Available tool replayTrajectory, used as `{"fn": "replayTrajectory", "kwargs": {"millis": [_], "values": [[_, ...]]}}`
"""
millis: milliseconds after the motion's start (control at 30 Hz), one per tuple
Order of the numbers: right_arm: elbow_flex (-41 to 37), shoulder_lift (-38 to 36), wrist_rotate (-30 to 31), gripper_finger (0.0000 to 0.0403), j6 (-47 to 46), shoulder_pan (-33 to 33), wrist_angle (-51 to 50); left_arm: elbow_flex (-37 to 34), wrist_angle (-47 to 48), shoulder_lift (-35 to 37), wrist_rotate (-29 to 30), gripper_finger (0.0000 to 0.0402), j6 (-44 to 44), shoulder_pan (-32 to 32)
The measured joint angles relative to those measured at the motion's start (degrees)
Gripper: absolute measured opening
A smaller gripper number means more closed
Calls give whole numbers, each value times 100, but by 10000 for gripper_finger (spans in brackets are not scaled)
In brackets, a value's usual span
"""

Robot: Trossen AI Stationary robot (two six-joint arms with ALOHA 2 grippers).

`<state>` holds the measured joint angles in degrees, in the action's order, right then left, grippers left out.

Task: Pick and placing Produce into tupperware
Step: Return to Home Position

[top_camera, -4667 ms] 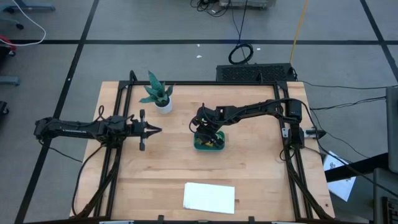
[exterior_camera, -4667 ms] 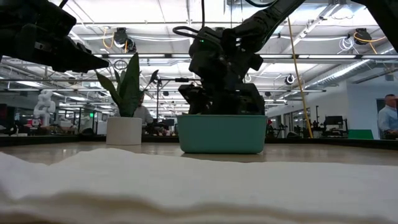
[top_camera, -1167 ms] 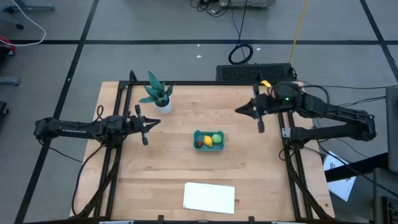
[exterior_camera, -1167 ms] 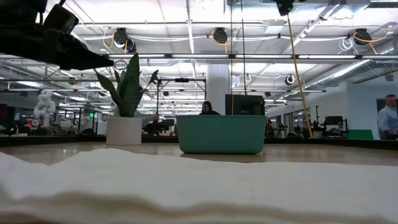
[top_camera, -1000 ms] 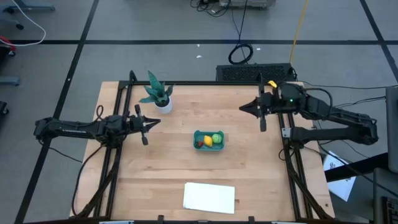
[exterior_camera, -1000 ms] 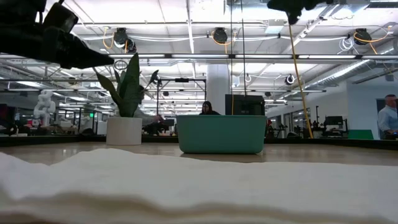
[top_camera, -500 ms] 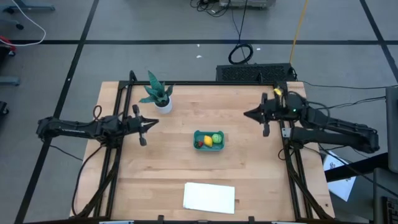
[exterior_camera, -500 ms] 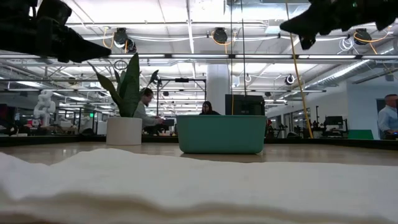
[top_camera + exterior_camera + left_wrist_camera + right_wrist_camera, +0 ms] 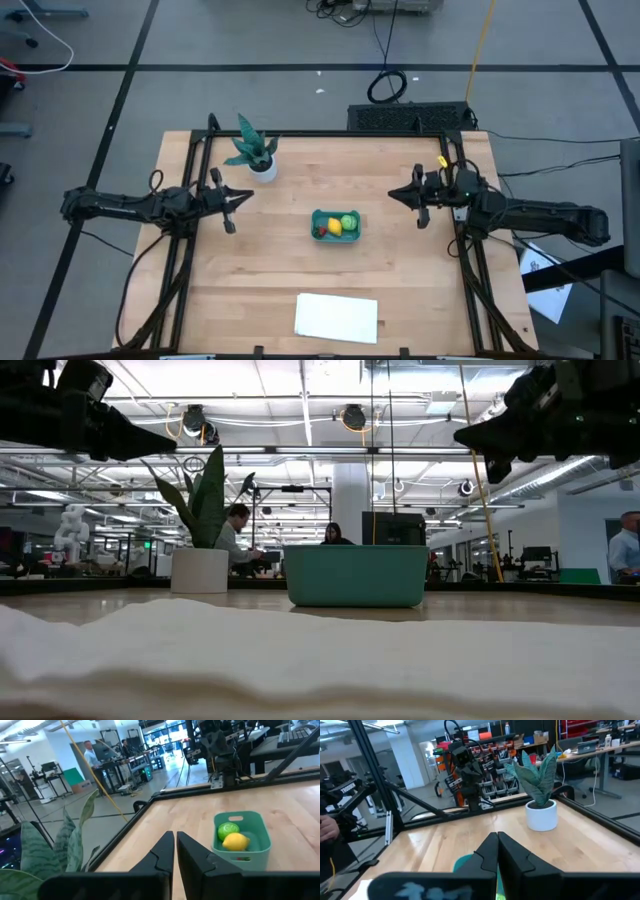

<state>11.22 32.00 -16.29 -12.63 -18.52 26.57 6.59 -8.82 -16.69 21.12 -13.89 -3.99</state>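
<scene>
The teal tupperware (image 9: 335, 225) stands at the table's middle; it also shows in the low view (image 9: 356, 575) and the left wrist view (image 9: 243, 834). In it lie the light green ball (image 9: 348, 221), the yellow lemon (image 9: 334, 227) and the tiny dark red piece (image 9: 320, 231). My left gripper (image 9: 250, 196) is shut and empty, raised over the table left of the tupperware. My right gripper (image 9: 391, 194) is shut and empty, raised to the tupperware's right. In the right wrist view only the tupperware's teal rim (image 9: 464, 862) shows, beside the fingers.
A potted green plant (image 9: 254, 150) stands at the far left of the table. A flat white sheet (image 9: 337, 317) lies near the front edge. Black frame rails (image 9: 178, 270) run along the table's left and right sides. People show in the room behind.
My right gripper has drawn back toward the table's right edge and a little toward its far edge, and has come higher. My left gripper has moved slightly toward the far edge and up. The tupperware and the produce in it have stayed still.
</scene>
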Motion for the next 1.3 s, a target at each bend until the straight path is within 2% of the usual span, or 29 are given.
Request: {"fn": "replayTrajectory", "kwargs": {"millis": [300, 600, 700, 867, 1100, 1300], "values": [[122, -652, 40, 0, -138, 55, -337, 0, 8, 0, 177, 26, 2, 0], [122, -825, 1059, 0, 167, 700, -1127, 0, 7, 0, 197, 26, 55, 0], [122, -827, 1092, 0, 301, 990, -1139, 0, 8, 0, 197, 26, 95, 0], [125, -866, 1479, 0, 784, 1345, -1361, 0, 11, 0, 188, 26, 178, 0], [125, -1247, 1245, 0, 949, 1439, -1488, 0, 39, 1, -13, 26, 221, 0], [125, -1631, 1163, 0, 1015, 1486, -1679, 1, 168, 289, -308, 26, 257, -1]]}}
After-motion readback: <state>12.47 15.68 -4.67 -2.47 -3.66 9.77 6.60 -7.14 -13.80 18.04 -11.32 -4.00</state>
